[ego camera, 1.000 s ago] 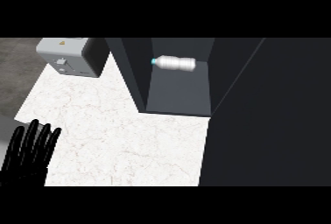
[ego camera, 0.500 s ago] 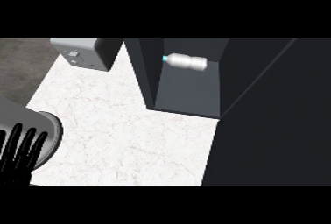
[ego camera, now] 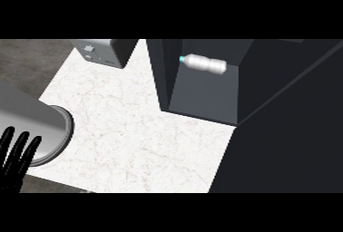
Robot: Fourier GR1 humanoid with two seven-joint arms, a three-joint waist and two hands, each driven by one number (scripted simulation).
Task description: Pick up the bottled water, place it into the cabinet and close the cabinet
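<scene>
The bottled water (ego camera: 204, 63), clear with a light blue cap, lies on its side inside the dark cabinet (ego camera: 201, 97), at the head view's upper middle. The cabinet's opening faces me, and a broad dark panel (ego camera: 288, 136) fills the right side; it looks like the cabinet's door. My left hand (ego camera: 16, 158) shows at the lower left edge with straight fingers pointing up, far from the bottle and holding nothing. A grey cylindrical object stands right beside it. My right hand appears nowhere.
A grey boxy appliance (ego camera: 100, 50) stands at the back left of the white marble counter (ego camera: 134, 136). The counter's left edge drops off to a dark grey floor (ego camera: 26, 68).
The cabinet, the bottle and the appliance have slid to the right in the picture. A grey cylindrical object has come in at the left, and my left hand now sits further left at the edge.
</scene>
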